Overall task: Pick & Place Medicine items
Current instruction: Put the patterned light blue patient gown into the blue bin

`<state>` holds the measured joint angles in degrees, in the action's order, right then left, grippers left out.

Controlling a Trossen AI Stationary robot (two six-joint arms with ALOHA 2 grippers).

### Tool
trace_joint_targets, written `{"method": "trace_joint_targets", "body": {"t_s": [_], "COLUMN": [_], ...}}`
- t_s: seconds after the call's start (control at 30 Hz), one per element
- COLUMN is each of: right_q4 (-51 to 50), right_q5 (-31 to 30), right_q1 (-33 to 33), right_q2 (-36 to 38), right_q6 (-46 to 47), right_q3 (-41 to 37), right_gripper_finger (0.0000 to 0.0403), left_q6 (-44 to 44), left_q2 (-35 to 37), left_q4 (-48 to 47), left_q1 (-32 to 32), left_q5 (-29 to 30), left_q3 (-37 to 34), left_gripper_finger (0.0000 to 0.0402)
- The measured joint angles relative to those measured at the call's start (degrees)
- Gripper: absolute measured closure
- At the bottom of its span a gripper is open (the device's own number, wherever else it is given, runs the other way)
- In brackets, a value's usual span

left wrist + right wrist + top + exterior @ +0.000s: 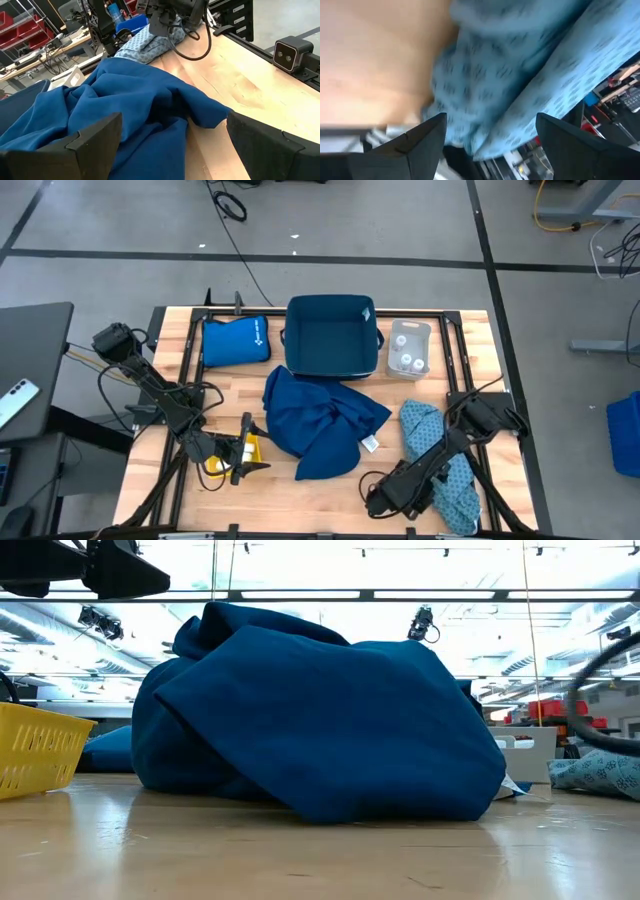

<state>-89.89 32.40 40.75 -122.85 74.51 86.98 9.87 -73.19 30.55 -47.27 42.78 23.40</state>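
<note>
The medicine items I can see are small round whitish bottles [405, 362] standing in a clear box [412, 335] at the far right and in the yellow tray. A small white thing [370, 443] lies at the edge of the crumpled dark blue cloth [320, 420]. My left gripper [170, 145] is open over the yellow tray [215, 467], pointing at that cloth. My right gripper [490, 122] is open at the near right. A light blue patterned cloth [520, 70] fills the space between and beyond its fingers. My right gripper stands open, slanting down at the patterned cloth's near part [470, 125]. Blur hides whether its fingers touch the cloth. The cloth lies slack on the table.
A dark blue bin [330, 335] and a flat blue pouch [235, 340] sit at the far edge. The dark blue cloth [320, 720] heaps high in the table's middle and blocks the low view. Bare wood lies along the near edge [300, 500].
</note>
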Motion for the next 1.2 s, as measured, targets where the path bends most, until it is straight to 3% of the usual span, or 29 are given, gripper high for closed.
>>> {"method": "trace_joint_targets", "body": {"t_s": [0.27,0.5,0.83,1.0,1.17,1.2], "right_q4": [6.0,14.4,9.8,9.7,9.5,9.6], "right_q5": [-7.8,-6.2,-6.1,-8.4,-11.7,-11.8], "right_q1": [-0.1,0.9,3.4,5.6,8.2,8.5], "right_q2": [0.1,-0.5,-2.5,-2.6,-2.7,-2.7], "right_q6": [7.9,12.8,23.5,28.5,32.1,32.1], "right_q3": [-4.6,-12.7,-14.2,-14.4,-14.6,-14.5], "right_gripper_finger": [0.0087,0.0087,0.0100,0.0185,0.0346,0.0360], "left_q6": [-0.2,0.0,-0.4,-0.9,-1.1,-1.1], "left_q2": [0.0,0.0,0.0,0.0,0.0,0.0], "left_q4": [-0.5,-0.5,-0.4,-0.4,-0.4,-0.4], "left_q1": [0.0,0.0,0.1,0.1,0.0,0.0], "left_q5": [0.0,0.0,0.7,0.7,0.7,0.7], "left_q3": [0.0,0.0,0.0,0.0,0.0,0.0], "left_gripper_finger": [0.0040,0.0040,0.0040,0.0040,0.0040,0.0040]}}
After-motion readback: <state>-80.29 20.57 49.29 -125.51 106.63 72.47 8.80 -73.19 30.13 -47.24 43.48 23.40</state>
